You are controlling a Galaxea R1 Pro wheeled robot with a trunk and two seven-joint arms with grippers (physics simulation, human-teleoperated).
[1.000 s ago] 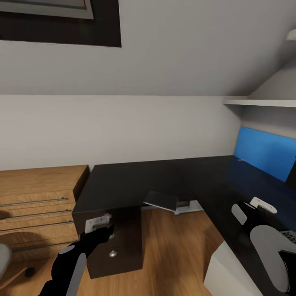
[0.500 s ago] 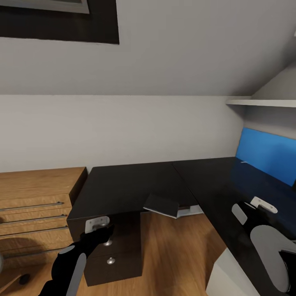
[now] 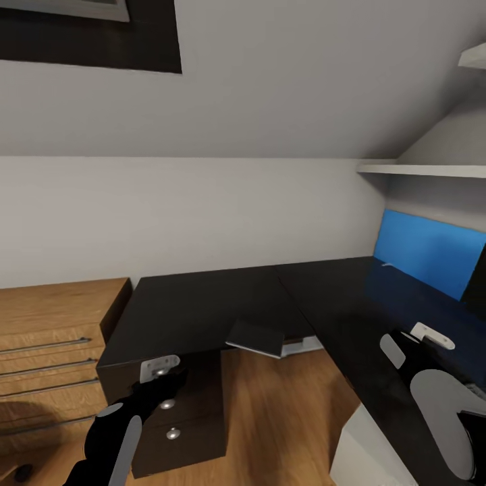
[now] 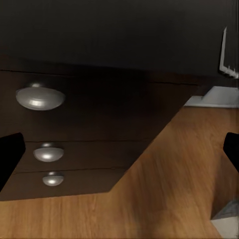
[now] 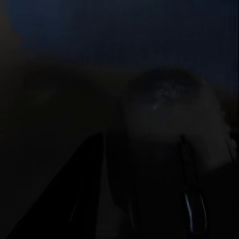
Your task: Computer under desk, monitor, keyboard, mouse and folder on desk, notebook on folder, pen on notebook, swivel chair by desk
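Observation:
The desk (image 3: 351, 297) runs along the right, a black top with a blue panel (image 3: 425, 253) at its back edge. A thin dark-grey rectangle that looks like the notebook (image 3: 255, 336) lies tilted on the black top, jutting over its front edge, beside a white desk foot (image 3: 300, 345) that also shows in the left wrist view (image 4: 214, 95). My left gripper (image 3: 164, 383) hangs in front of the black drawer unit (image 3: 182, 317). In the left wrist view the left gripper (image 4: 119, 154) is open, its fingertips (image 4: 10, 154) wide apart with nothing between them. My right arm (image 3: 432, 398) is low over the desk's near end. The right wrist view is too dark to read.
The drawer unit's round silver knobs (image 4: 40, 97) face my left gripper. A light-wood chest of drawers (image 3: 47, 337) stands at the left. A white shelf (image 3: 418, 169) juts from the sloped wall above the desk. Wood floor (image 3: 283, 412) lies between the drawer unit and the desk.
The whole picture has slid left, so the camera has turned right. Less of the wooden chest shows and more of the desk. Both arms hold the same spots in the picture.

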